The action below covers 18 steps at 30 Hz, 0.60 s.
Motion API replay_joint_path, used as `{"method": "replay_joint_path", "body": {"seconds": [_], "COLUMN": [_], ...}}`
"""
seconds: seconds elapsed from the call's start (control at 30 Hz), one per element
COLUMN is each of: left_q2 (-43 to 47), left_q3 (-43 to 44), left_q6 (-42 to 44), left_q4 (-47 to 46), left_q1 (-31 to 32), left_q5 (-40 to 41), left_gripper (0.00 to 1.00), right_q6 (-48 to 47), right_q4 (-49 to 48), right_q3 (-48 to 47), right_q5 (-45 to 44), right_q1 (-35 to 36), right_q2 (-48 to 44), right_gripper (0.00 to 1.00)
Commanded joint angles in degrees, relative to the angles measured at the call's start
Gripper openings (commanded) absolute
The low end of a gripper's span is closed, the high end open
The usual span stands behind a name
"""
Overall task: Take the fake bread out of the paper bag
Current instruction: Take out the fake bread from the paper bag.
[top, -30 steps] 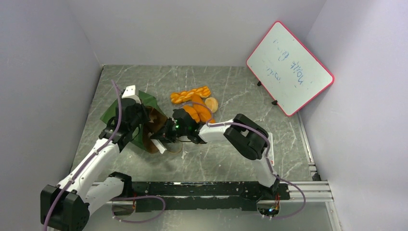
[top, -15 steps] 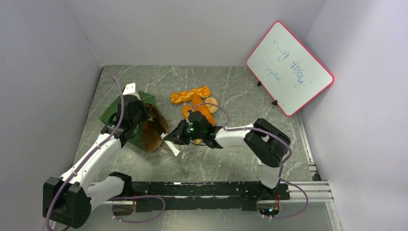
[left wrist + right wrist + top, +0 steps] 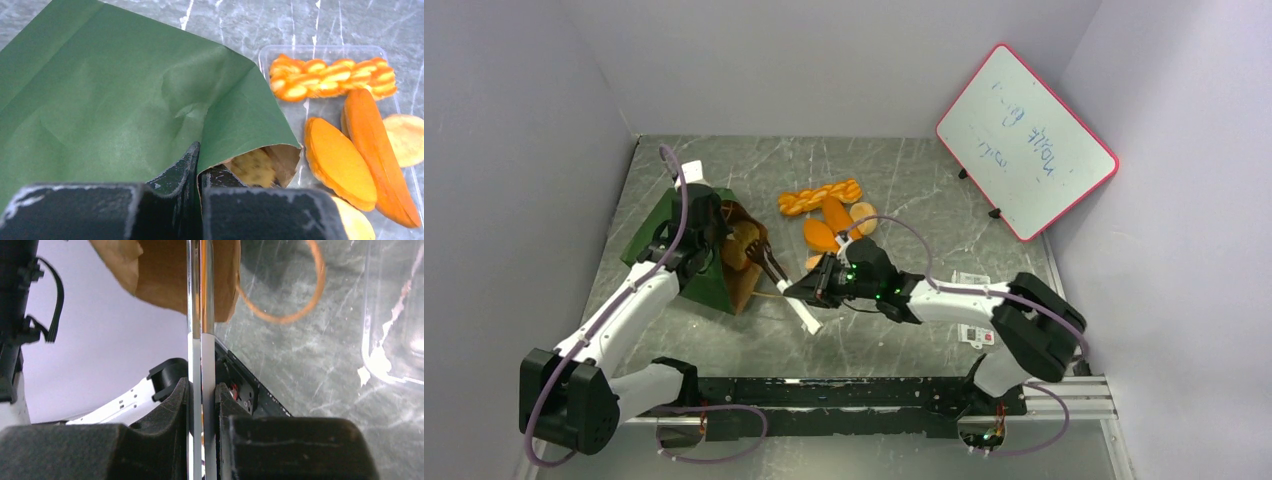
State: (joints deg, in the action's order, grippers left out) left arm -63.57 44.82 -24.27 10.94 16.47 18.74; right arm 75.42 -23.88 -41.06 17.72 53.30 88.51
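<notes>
**Item 1.** Right gripper [image 3: 812, 290]: positioned just right of the small dark green paper bag [image 3: 674, 255] with brown kraft lining, on its near side. The jaws are pressed together on a pair of slim shiny metal tongs [image 3: 200, 315], which are clamped edgewise between the black fingers [image 3: 175, 410]. The tongs' tips are directed at the bag's mouth. Whether anything is touched by them cannot be told.

**Item 2.** Thin tan loop handle [image 3: 300, 315]: laid on the grey marbled tabletop [image 3: 874, 350], just outside the bag's mouth.

**Item 3.** Paper bag: tipped over, with its mouth turned to the right. The green paper beside the mouth is pinched by the left gripper [image 3: 200, 172], whose jaws are closed flat on it.

**Item 4.** Fake bread, one tan pitted piece [image 3: 252, 167]: seen inside the bag's mouth.

**Item 5.** Clear plastic tray [image 3: 325, 47]: set just right of the bag, beyond its mouth. The other pieces are held on it:
- a glossy orange braided loaf [image 3: 332, 77] along the far edge
- a flat orange oval roll [image 3: 340, 165]
- a long orange roll [image 3: 377, 155]
- a pale round bun [image 3: 407, 140]
- a pale yellow piece [image 3: 352, 225] at the near end

**Item 6.** Red-framed whiteboard [image 3: 1024, 140]: propped far right of the bag and well apart from it. Blue handwriting is carried on it but cannot be read.
</notes>
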Motion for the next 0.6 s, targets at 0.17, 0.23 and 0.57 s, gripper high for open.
{"method": "replay_joint_path", "body": {"seconds": [0.17, 0.23, 0.57], "left_q2": [-4.04, -4.38, -5.97], "left_q3": [3.51, 3.41, 5.10], "left_q6": [0.32, 0.60, 1.94], "left_q4": [-0.54, -1.18, -1.84], "left_q1": [-2.96, -3.83, -6.45], "left_q5": [3.92, 3.41, 1.15], "left_gripper": [0.07, 0.07, 0.07], "right_q6": [-3.92, -5.04, -7.53], "right_q4": [8.76, 11.33, 21.49], "right_q3": [5.14, 5.20, 4.11], "right_q5": [-5.95, -7.44, -14.32], "right_q1": [-0.39, -0.35, -0.77], "right_q2": [-16.14, -19.21, -28.79], "right_gripper": [0.00, 0.00, 0.00]}}
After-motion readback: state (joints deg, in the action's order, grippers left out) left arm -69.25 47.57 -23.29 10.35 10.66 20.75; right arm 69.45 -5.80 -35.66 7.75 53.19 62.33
